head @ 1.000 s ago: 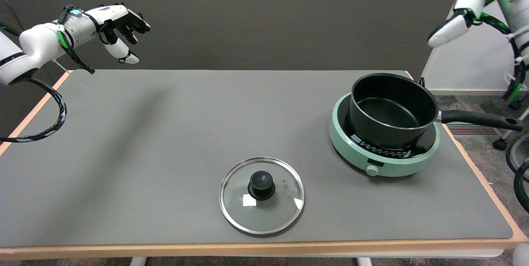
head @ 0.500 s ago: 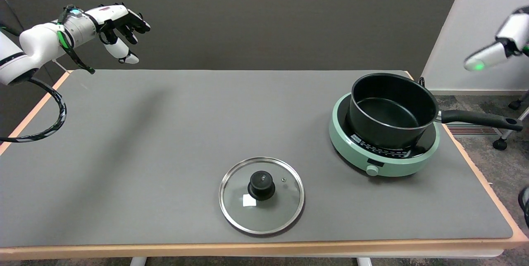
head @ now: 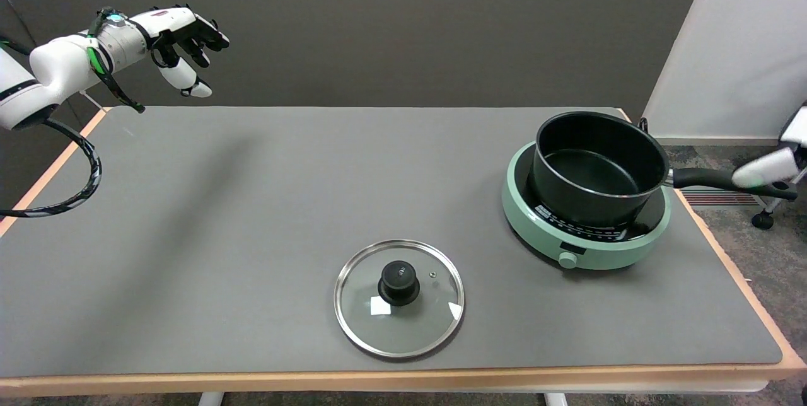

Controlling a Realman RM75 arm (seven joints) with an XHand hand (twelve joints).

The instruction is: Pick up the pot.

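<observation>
Black saucepan on green induction hob, far right of table. Rigid, probably heavy toward the bowl, tipping when lifted by long handle (best gripped near the bowl). Right hand blurred over the handle's end; finger state impossible to tell.

The robot hand comes down the right edge of the frame: a second ago it hangs in the upper right corner, half a second ago lower at the right edge, and now it sits at mid-height, over the outer end of the pot's handle; contact is unclear.
</observation>
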